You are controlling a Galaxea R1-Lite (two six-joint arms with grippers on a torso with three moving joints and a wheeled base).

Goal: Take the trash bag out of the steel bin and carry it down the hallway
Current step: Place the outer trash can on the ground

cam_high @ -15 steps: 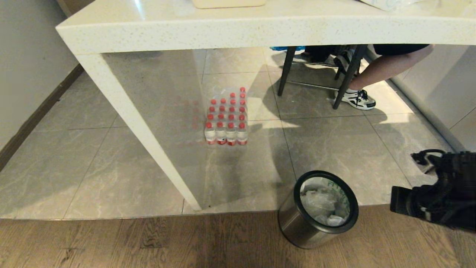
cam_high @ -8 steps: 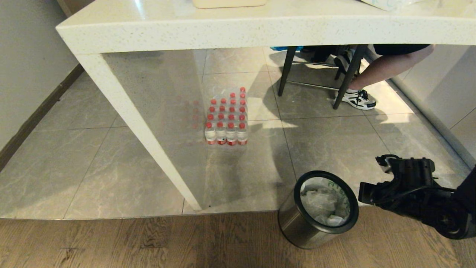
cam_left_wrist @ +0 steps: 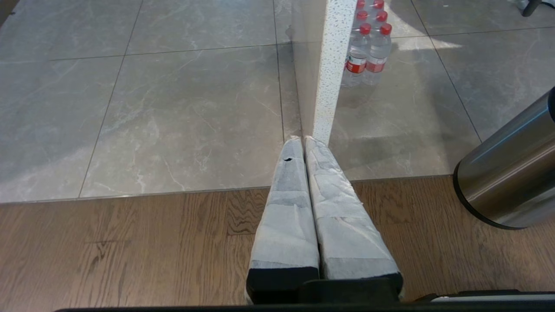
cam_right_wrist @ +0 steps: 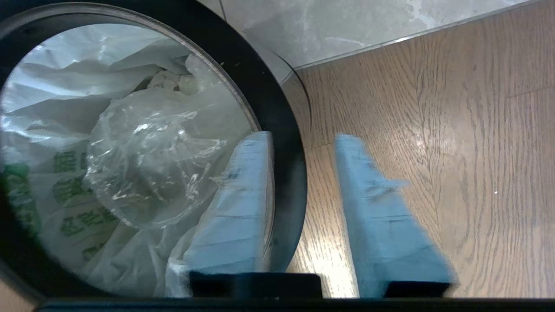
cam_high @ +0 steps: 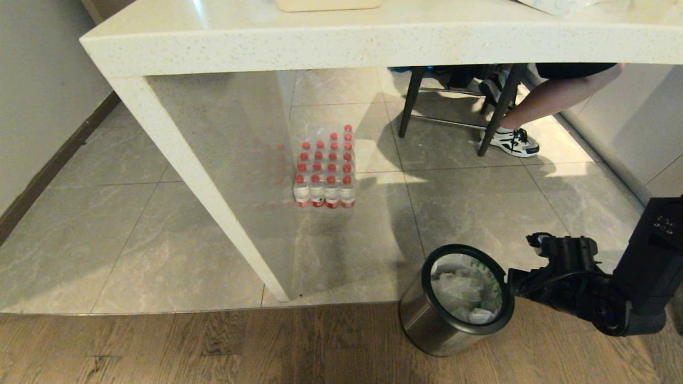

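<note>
On the wood strip at the near edge of the tiled floor, the bin [cam_high: 456, 301] holds the bag [cam_high: 467, 290], thin, light and slippery-looking, best pinched at its rim edge, which the part-open, empty right gripper [cam_right_wrist: 299, 143] straddles.

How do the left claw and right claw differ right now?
The left claw is shut, pads together; the right claw is open. The left claw hangs over bare wood floor, away from the steel bin; the right claw straddles the bin's black rim, one pad over the trash bag. Both have pale wrapped pads.
</note>
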